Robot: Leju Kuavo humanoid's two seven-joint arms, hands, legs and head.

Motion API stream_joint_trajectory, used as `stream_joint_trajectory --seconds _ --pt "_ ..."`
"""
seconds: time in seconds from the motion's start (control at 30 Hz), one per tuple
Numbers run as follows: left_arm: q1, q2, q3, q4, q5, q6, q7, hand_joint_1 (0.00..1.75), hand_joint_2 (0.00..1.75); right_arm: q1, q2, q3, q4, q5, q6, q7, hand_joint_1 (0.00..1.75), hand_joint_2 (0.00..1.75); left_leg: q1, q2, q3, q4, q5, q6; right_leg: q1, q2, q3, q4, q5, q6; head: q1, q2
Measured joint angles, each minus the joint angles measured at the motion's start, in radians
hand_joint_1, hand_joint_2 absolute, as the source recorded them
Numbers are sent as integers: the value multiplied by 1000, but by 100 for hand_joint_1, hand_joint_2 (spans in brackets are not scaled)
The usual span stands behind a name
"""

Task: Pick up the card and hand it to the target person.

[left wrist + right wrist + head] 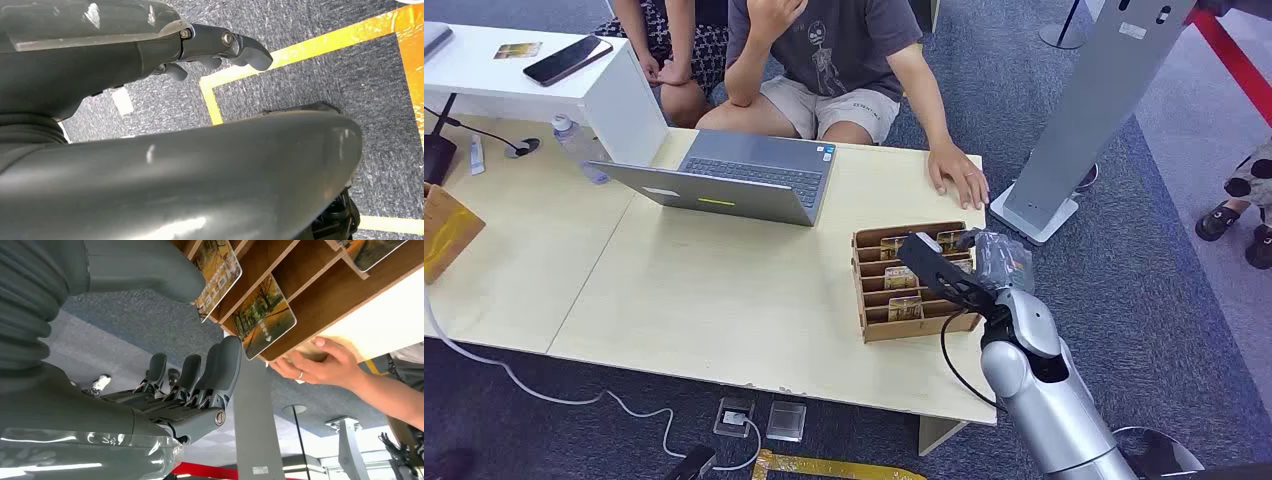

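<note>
Closest to the head camera, the silver right arm [1034, 390] is seen reaching from below toward the wooden card holder [911, 280] at the near right corner of the table [704, 290]. The right hand [984, 262] is poised at the holder's far right end. In the right wrist view its fingers [222, 365] are spread apart, with nothing held between them and the thumb [145, 265]; the hand is empty. Just beside the fingertips a hotel card [263, 315] stands in its slot, and a second card [218, 277] stands in the next slot, by the thumb.

The step in hand is judged to be the grasp. It would be done well if one card alone were pinched at its exposed edge, between thumb and finger, and drawn out along the slot so that the dividers are not levered and the light holder is not dragged.

A seated person's hand [960, 172] is rested on the table's far edge, near the holder; the hand-over would be directed there.

The left hand [220, 47] hangs over the carpet with its fingers open and extended, holding nothing.
</note>
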Motion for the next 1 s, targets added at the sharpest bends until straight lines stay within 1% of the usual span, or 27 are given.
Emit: stream_joint_trajectory --seconds 0.27,0.5,0.73,1.0 --pt "-2 0 0 0 -8 -2 5 0 0 1 -4 1 14 0 6 -5 76 175 0 0 0 0 0 0 0 0 0 0 0 0 0 0" --pt "-2 0 0 0 -10 -3 9 0 0 -3 10 4 55 3 8 -33 73 175 0 0 0 0 0 0 0 0 0 0 0 0 0 0" --pt "-2 -1 0 0 -11 -4 12 0 0 -13 29 6 111 4 -8 -45 75 175 0 0 0 0 0 0 0 0 0 0 0 0 0 0" --pt "-2 -3 0 0 -12 -4 12 0 0 -29 33 5 155 4 -19 -51 82 175 0 0 0 0 0 0 0 0 0 0 0 0 0 0"
